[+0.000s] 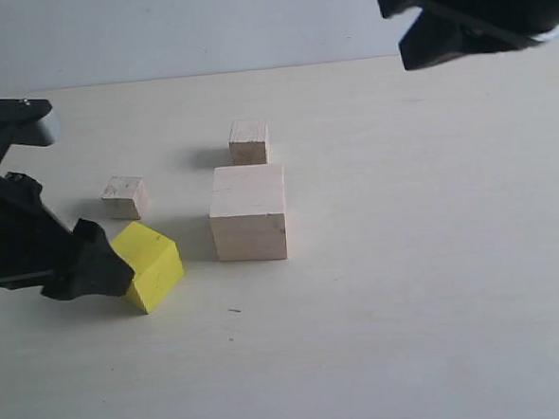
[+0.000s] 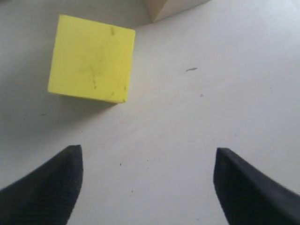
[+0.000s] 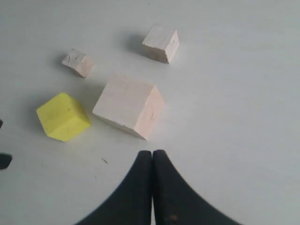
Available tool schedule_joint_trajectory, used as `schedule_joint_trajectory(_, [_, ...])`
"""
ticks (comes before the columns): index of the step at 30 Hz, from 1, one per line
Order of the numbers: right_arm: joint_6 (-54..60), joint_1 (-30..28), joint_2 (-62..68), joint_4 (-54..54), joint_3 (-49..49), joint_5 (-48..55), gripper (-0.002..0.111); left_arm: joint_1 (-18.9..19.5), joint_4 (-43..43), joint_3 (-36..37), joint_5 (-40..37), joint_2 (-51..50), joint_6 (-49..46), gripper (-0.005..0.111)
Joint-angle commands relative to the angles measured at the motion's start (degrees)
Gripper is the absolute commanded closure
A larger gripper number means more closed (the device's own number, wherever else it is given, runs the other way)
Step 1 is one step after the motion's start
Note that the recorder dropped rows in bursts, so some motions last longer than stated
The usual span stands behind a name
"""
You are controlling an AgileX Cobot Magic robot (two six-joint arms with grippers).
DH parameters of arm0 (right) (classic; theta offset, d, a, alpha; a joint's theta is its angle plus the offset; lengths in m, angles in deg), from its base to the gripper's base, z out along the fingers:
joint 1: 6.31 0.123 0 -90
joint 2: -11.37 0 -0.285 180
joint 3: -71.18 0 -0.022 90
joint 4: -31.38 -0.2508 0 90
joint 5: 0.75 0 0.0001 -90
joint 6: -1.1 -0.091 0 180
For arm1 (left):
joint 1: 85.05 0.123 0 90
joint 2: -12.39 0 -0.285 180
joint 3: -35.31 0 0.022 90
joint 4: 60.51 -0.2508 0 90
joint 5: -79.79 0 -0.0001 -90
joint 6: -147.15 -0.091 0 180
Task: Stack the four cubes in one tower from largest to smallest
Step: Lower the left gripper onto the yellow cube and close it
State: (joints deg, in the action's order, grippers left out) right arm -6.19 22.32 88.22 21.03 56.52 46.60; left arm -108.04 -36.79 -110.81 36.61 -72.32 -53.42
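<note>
All four cubes sit apart on the white table. The large pale wooden cube (image 1: 248, 212) (image 3: 128, 105) is in the middle, and the yellow cube (image 1: 148, 265) (image 2: 92, 58) (image 3: 62, 116) lies to its front left, turned at an angle. One small pale cube (image 1: 125, 197) (image 3: 78, 63) is at the left, the other small pale cube (image 1: 249, 141) (image 3: 161, 43) just behind the large one. My left gripper (image 1: 101, 263) (image 2: 147, 157) is open, raised near the yellow cube, nothing between its fingers. My right gripper (image 1: 435, 34) (image 3: 152, 154) is shut and empty, raised at the back right.
The white table (image 1: 415, 258) stretches wide to the right and front of the cubes. A small dark speck (image 1: 234, 311) lies on it in front of the large cube. A pale wall runs behind the table's far edge.
</note>
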Motion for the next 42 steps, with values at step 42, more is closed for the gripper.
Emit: schedule_joint_trajectory(42, [3.3, 0.0, -19.7, -8.1, -10.3, 4.8, 0.108, -0.4, 5.6, -4.6, 18.6, -22.3, -24.1, 0.025])
